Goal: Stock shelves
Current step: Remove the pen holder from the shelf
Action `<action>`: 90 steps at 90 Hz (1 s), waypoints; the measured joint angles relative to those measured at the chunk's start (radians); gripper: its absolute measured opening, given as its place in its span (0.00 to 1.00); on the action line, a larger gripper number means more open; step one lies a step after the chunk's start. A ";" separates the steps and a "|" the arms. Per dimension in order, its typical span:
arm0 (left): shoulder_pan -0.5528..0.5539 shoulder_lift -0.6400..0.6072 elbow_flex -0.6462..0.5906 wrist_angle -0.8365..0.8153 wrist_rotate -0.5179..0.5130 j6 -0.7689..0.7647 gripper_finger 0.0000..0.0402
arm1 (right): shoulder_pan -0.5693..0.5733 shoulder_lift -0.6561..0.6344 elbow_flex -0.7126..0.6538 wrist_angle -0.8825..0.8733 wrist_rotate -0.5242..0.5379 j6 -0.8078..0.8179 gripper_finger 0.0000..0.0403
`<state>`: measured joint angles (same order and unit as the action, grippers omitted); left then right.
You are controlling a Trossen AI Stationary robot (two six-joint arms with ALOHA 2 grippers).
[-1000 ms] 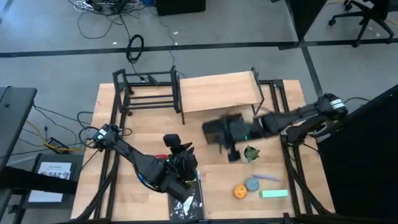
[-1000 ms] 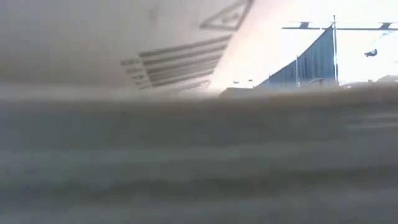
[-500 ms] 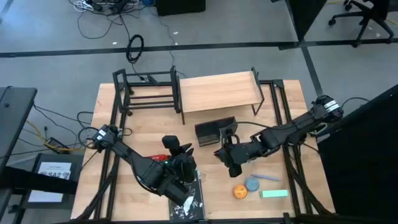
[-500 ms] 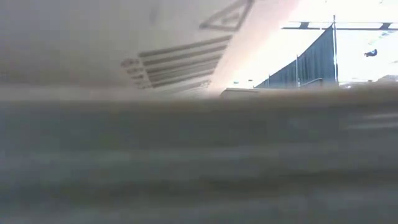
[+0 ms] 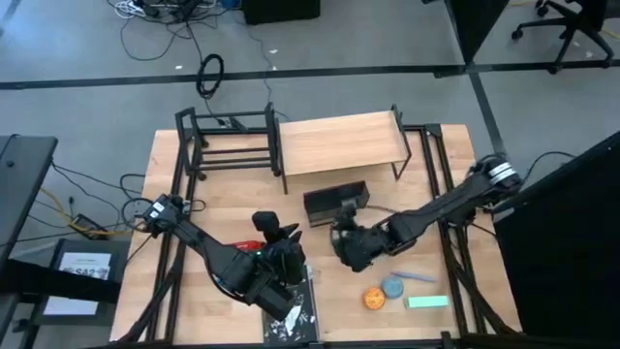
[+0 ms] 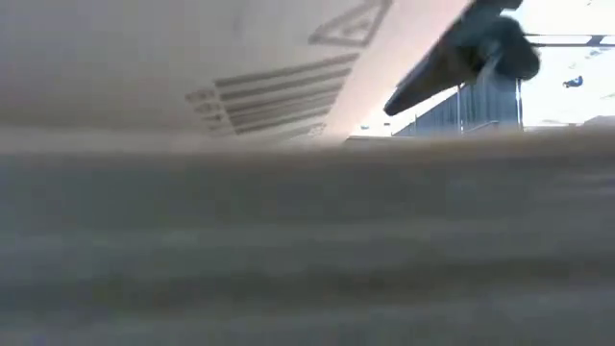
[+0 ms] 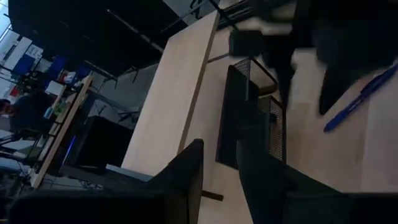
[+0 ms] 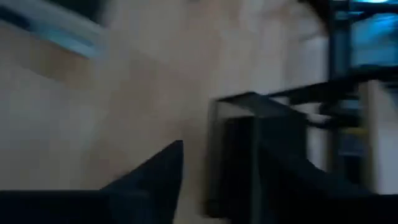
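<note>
While both arms reach over the table (image 5: pixel 194 208), we see the shelves standing at its far edge.

From above, we find the wooden shelf (image 5: pixel 339 142) at the far middle and the black rack (image 5: pixel 228 141) just beside it on the left, both well apart from either end effector. Our right end effector (image 5: pixel 347 247) hangs low near the table's middle, just beside the black mesh box (image 5: pixel 334 203), which sits between it and the wooden shelf; we cannot tell what the box holds, nor how far those fingers are spread. Our left end effector (image 5: pixel 281 267) sits at the near edge over a dark packet (image 5: pixel 294 315); its fingers (image 7: pixel 186 180) show a narrow gap with nothing between them. Nearby lie an orange ball (image 5: pixel 374 299), a blue disc (image 5: pixel 392 287) and a green block (image 5: pixel 427 302).
</note>
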<state>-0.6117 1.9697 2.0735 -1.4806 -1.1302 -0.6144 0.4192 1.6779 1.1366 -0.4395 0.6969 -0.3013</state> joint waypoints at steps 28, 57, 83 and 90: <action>0.000 0.000 0.000 0.014 0.001 0.001 0.20 | -0.082 0.222 0.003 0.107 0.337 -0.111 0.54; 0.000 0.000 0.000 0.022 0.002 0.002 0.20 | -0.127 0.201 0.023 0.138 0.334 -0.117 0.08; -0.006 0.000 0.000 0.014 0.002 0.006 0.20 | -0.100 0.019 0.136 0.010 0.101 -0.007 0.00; -0.012 0.000 0.000 0.008 -0.002 0.007 0.20 | -0.122 -0.006 0.200 -0.095 -0.008 0.112 0.00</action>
<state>-0.6235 1.9694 2.0735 -1.4725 -1.1324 -0.6074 0.2969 1.6719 1.3365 -0.5350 0.6891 -0.1891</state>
